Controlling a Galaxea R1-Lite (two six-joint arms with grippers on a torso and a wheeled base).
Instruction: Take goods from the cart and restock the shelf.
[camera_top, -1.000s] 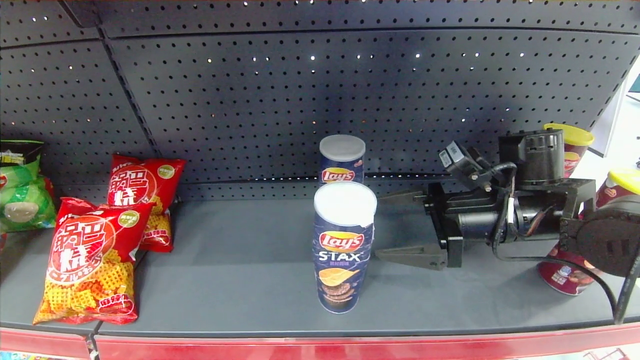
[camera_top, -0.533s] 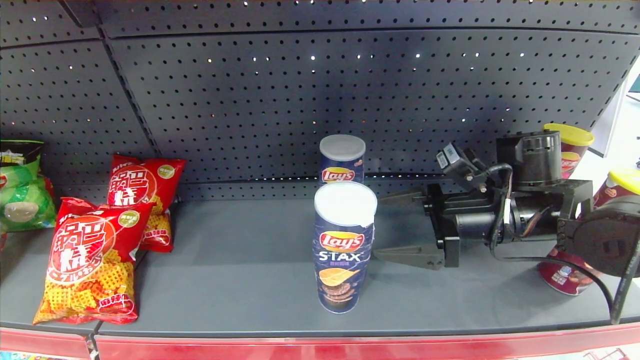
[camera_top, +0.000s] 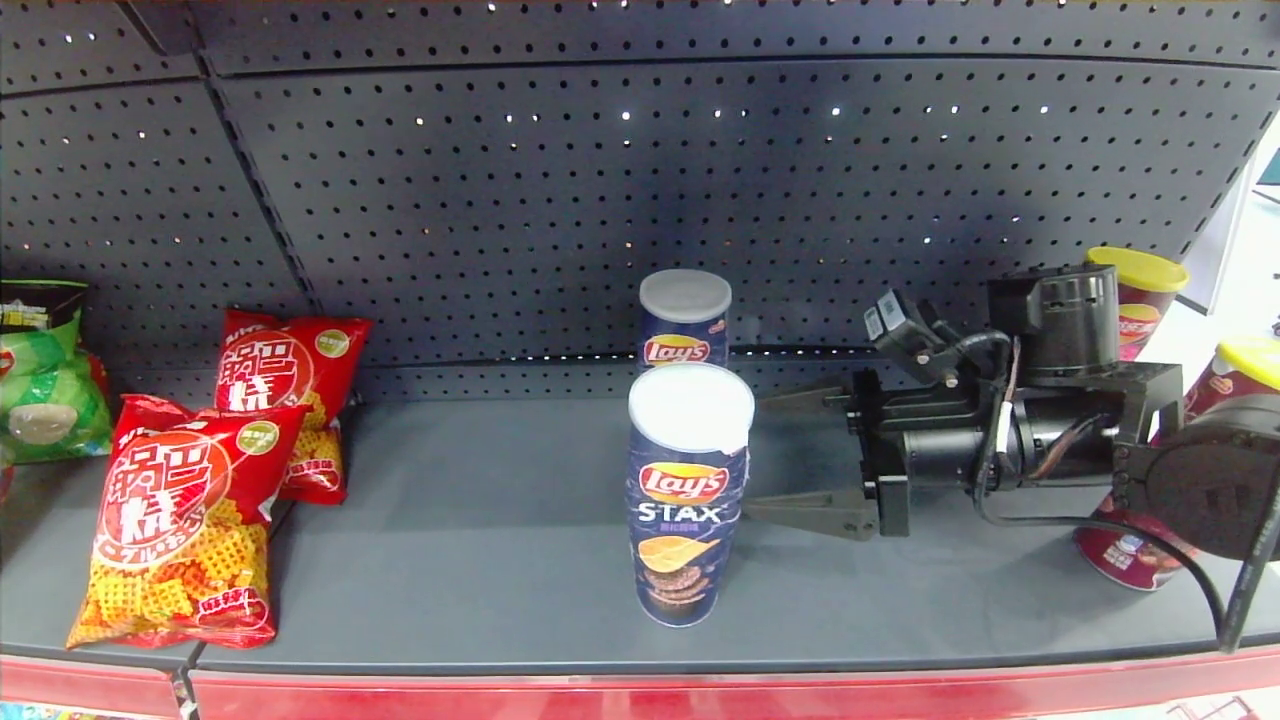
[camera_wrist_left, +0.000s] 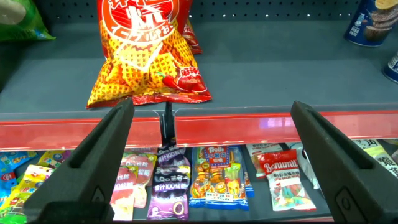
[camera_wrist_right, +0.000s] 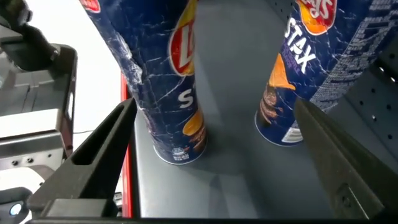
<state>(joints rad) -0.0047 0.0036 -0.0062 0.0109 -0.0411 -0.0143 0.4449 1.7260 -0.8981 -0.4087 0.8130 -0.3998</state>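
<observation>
Front can (camera_top: 688, 500) is stood upright near the front edge of the shelf (camera_top: 480, 560), its long axis vertical, just left of the right gripper (camera_top: 757, 455), whose jaws are spread wide toward it with nothing held. The right arm is judged nearer.

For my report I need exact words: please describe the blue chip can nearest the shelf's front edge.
Find the grey shelf with the red front edge. Near its middle, two blue cans stand one behind the other. The front blue can is nearer that edge than the rear blue can, with the open right tool beside it.
</observation>
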